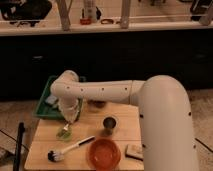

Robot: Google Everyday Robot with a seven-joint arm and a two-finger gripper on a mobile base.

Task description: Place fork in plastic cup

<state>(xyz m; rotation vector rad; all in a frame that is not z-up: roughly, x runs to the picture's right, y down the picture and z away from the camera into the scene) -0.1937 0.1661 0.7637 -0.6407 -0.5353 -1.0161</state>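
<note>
1. Arm (100, 91): white, jointed, reaching from the right across the wooden table (45, 137) and bending down at its left end.
2. Gripper (67, 121): pointing down over the left part of the table, directly above the plastic cup; it is clenched.
3. Plastic cup (64, 133): light green, translucent, upright on the table's left side, just below the gripper.
4. Fork (65, 129): a thin pale sliver at the cup's mouth, under the gripper; whether it is held or resting in the cup cannot be told.
5. Metal cup (110, 124): grey, shiny, upright near the table's centre, well right of the plastic cup.
6. Brush (70, 149): white handle, black bristles, lying diagonally at the front left.
7. Bowl (104, 153): orange-red, at the front centre, just right of the brush handle.
8. Green tray (44, 100): at the table's back left, partly behind the arm.
9. Small pale block (134, 151): front right, beside the bowl.
</note>
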